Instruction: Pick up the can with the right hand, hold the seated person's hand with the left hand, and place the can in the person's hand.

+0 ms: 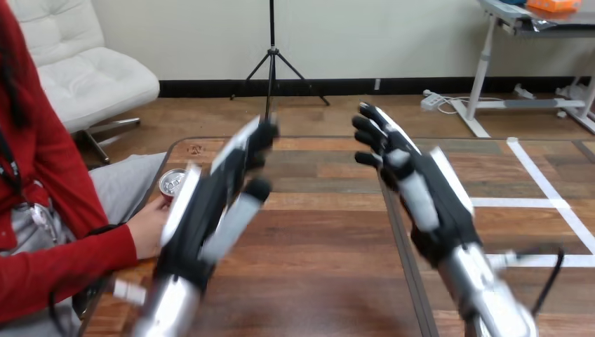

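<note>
Both hands are up over the table [330,288], both empty. My right hand [421,193]: fingers loosely spread, nothing in them. My left hand [210,203]: fingers straight, gripping nothing.

The can [171,182] sits just past my left hand's outer side, against the person's hand [149,228].

Judgement: the hand-over looks done. Next I only need to draw clear without knocking the can.

My left hand hides the can's body, so I cannot tell whether the person grips it.

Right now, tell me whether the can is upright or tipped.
Upright: the can shows its silver top facing up, next to the person's hand. The left hand covers its body.
</note>
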Controlling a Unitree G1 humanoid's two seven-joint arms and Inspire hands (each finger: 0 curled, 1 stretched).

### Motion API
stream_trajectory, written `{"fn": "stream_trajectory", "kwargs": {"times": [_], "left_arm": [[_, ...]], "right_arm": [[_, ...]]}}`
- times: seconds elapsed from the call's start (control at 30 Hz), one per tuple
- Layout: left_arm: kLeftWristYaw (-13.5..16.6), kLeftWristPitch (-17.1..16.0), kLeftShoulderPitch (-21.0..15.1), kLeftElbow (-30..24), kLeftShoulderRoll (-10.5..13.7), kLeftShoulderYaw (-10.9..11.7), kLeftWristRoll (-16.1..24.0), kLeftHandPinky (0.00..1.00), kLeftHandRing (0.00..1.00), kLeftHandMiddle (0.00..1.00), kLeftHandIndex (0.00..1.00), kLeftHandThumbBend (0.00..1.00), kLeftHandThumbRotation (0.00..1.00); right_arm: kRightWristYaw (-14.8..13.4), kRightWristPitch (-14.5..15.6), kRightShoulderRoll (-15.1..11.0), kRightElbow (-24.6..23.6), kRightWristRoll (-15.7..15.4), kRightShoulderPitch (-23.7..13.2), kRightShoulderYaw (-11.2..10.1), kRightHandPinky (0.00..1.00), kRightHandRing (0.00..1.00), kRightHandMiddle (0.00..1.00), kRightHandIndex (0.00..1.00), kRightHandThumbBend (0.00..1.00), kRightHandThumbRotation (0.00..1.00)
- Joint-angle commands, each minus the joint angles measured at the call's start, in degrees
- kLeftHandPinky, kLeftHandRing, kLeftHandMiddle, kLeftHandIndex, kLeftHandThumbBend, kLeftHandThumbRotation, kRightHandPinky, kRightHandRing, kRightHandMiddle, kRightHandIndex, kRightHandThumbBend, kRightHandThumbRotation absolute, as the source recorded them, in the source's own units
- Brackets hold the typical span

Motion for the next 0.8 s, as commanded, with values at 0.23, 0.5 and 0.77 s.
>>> {"fn": "stream_trajectory", "kwargs": {"times": [0.23,0.5,0.77], "left_arm": [[-3.9,-3.52,6.46,-6.48,0.44,3.49,-6.12,0.92,0.91,0.86,0.9,0.8,0.95],[-4.59,-6.5,7.89,-5.39,0.46,5.77,-5.59,0.85,0.86,0.84,0.87,0.78,0.93],[-4.71,-7.73,8.29,-4.68,-0.4,7.37,-5.39,0.77,0.82,0.83,0.84,0.74,0.94]], "right_arm": [[3.76,-0.9,2.18,-8.22,7.72,7.03,-1.42,0.99,0.97,0.95,0.97,1.0,1.0],[4.89,-0.56,4.0,-9.87,10.66,11.21,-1.83,1.0,0.95,0.95,0.96,1.0,1.0],[4.6,0.54,5.75,-11.89,12.59,14.33,-1.72,1.0,0.93,0.94,0.94,1.0,1.0]]}}
